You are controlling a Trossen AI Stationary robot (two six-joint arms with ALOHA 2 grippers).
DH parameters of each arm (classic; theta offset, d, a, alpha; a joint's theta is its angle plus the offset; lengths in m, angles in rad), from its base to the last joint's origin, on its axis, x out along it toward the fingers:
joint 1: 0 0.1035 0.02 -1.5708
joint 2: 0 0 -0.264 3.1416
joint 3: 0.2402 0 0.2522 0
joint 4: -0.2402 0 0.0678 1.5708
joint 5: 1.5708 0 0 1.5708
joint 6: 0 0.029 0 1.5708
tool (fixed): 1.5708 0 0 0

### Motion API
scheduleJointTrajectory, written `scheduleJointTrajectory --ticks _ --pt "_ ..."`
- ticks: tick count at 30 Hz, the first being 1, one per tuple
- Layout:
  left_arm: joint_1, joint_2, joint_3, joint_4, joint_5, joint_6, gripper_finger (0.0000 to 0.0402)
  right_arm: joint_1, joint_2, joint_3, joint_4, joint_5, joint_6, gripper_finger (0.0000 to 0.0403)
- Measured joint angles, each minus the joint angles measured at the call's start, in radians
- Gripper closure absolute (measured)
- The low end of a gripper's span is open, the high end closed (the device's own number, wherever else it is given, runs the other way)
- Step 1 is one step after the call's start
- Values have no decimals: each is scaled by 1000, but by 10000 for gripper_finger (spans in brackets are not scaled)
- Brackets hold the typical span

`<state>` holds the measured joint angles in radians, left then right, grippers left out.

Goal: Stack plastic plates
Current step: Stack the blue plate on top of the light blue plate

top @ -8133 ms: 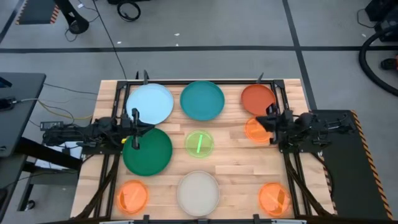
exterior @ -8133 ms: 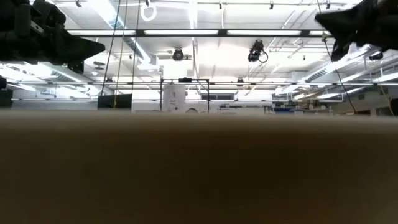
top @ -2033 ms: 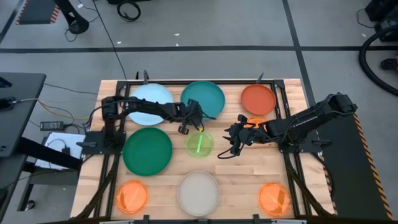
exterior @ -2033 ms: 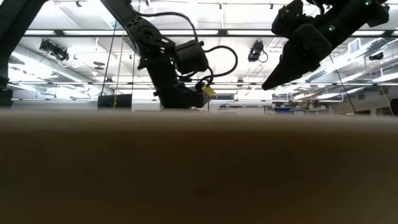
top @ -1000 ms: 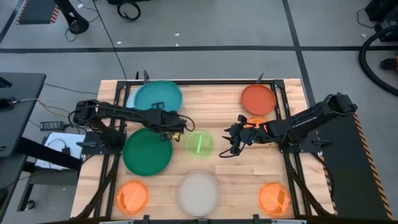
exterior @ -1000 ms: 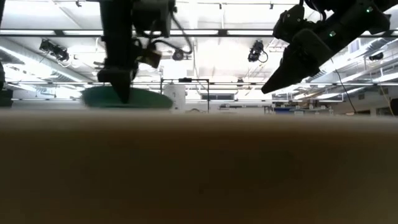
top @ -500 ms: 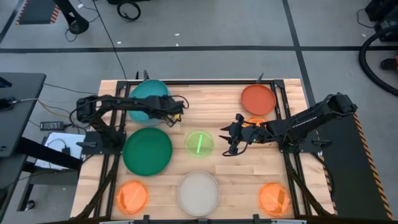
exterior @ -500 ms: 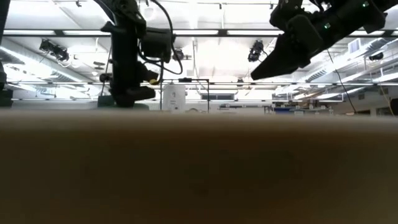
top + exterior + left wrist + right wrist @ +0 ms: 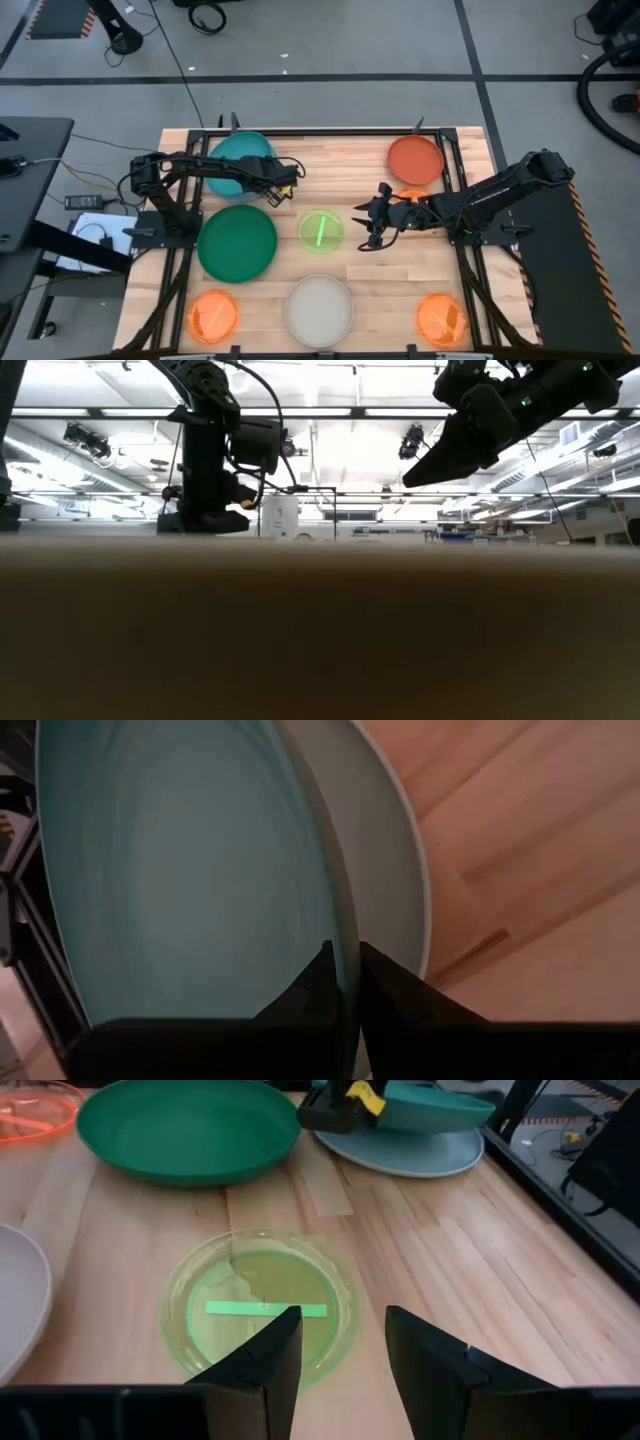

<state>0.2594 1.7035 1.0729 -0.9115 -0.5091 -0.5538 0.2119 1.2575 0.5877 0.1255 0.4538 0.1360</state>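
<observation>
A teal plate (image 9: pixel 238 158) lies over the light-blue plate (image 9: pixel 395 870) at the table's far left, with my left gripper (image 9: pixel 284 181) shut on its near-right rim. My right gripper (image 9: pixel 368 235) hovers open just right of the small neon-green plate (image 9: pixel 321 231), which lies flat at mid-table. Its fingers frame that plate (image 9: pixel 262 1305) in the right wrist view without touching it. The dark-green plate (image 9: pixel 237 242) and cream plate (image 9: pixel 319 311) lie flat on the wood. My left gripper pinches the teal plate's rim (image 9: pixel 345 955) between its two fingers, one on the inner face and one on the outer. The fingers come from above, pointing down. The plate sits tilted over the light-blue plate, its held side (image 9: pixel 395 1102) raised.
A red-orange plate (image 9: pixel 415 158) lies at the far right. Small orange plates lie at the near left (image 9: pixel 213 315), the near right (image 9: pixel 441 320) and under my right arm (image 9: pixel 410 203). Black frame rails (image 9: pixel 470 290) run along the table's sides.
My left gripper has carried the teal plate to the left and down. The plate, held high over the light-blue one a second ago, now sits low on it. My right gripper has come down and opened.
</observation>
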Motion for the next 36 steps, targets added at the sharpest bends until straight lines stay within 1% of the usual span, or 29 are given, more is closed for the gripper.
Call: scheduleJointTrajectory --ticks 4,9,11,14,21,30,36 --pt "12 0 0 30 -3 24 371 0 0 0 0 -35 2 247" --pt "32 0 0 35 2 22 380 0 0 0 1 -36 2 247" --pt "43 0 0 33 23 23 377 0 0 0 1 -36 2 247" --pt "53 12 0 51 26 33 370 0 0 0 1 -36 2 247" --pt "57 58 0 90 50 47 375 0 0 0 -4 -37 3 247" --pt "52 66 0 81 90 42 357 0 0 -1 -9 -48 3 247" --pt "48 73 0 65 126 17 354 3 0 -1 -7 -55 4 247"
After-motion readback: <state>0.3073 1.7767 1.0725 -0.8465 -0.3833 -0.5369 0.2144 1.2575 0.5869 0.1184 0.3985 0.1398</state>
